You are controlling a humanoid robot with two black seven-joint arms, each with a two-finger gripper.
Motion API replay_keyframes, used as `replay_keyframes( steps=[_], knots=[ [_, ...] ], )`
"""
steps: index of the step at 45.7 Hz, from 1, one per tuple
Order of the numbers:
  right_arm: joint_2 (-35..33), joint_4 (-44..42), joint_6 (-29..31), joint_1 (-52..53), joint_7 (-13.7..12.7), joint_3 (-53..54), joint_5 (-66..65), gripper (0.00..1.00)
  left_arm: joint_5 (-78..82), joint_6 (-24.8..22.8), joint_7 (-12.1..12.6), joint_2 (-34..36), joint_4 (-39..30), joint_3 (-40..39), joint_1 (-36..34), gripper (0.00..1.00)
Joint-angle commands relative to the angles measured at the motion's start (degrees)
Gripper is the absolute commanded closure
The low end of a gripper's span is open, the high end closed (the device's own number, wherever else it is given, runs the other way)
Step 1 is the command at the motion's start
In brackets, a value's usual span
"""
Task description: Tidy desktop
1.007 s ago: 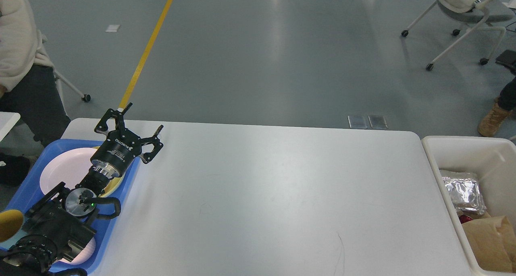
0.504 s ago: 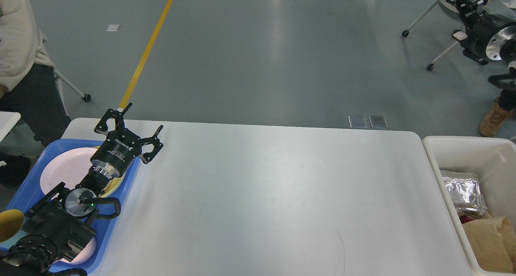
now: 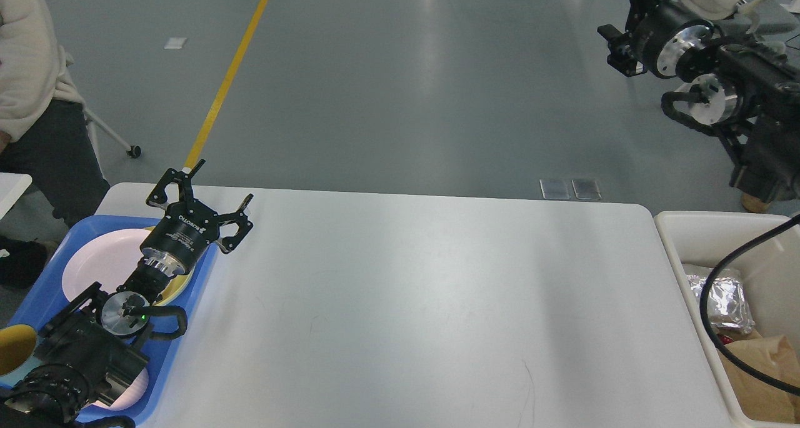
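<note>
- We are looking down on the desktop [image 3: 400, 303], which is filling the middle of the view, and we are finding no loose item lying on its white surface.
- We are keeping our left gripper [image 3: 209, 194] over the desktop's far left corner, its fingers spread wide and holding nothing.
- We are holding our right arm high, beyond the far right corner; the right gripper [image 3: 631, 34] is showing plainly there, and it is open.
- At the left edge the tray [image 3: 44, 278] is carrying a pink plate [image 3: 103, 262], with a yellow dish partly hidden under our arm.
- At the right edge the bin [image 3: 694, 228] is holding a foil pack [image 3: 719, 300] and brown paper [image 3: 759, 368].
- We are judging the tidying as finished or nearly so: dishes seem gathered in the tray, rubbish in the bin.
- What is remaining, as far as we can see, is only drawing our right arm back; anything hidden beneath our left arm we cannot vouch for.
</note>
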Motion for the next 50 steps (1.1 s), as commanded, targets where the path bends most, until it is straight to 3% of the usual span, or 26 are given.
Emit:
replay_keyframes(
  steps=[1,11,22,35,50],
  knots=[
    [6.52,0.34,0.22,-2.09,-0.03,-0.36,-0.66,0.00,0.00,0.00,-0.01,0.02,0.00,0.00,0.00,0.03],
    [12.07,0.17,1.10,-4.73,0.15,0.61,-0.40,0.00,0.00,0.00,-0.01,0.02,0.00,0.00,0.00,0.03],
    [11.98,0.26,1.10,-5.17,0.15,1.13,0.48,0.00,0.00,0.00,-0.01,0.02,0.00,0.00,0.00,0.03],
    [12.16,0.34,2.15,-9.83,-0.03,15.28,0.66,0.00,0.00,0.00,-0.01,0.02,0.00,0.00,0.00,0.03],
    [15.23,0.26,4.26,-15.89,-0.03,19.41,0.83,0.00,0.00,0.00,-0.01,0.02,0.00,0.00,0.00,0.03]
  ],
)
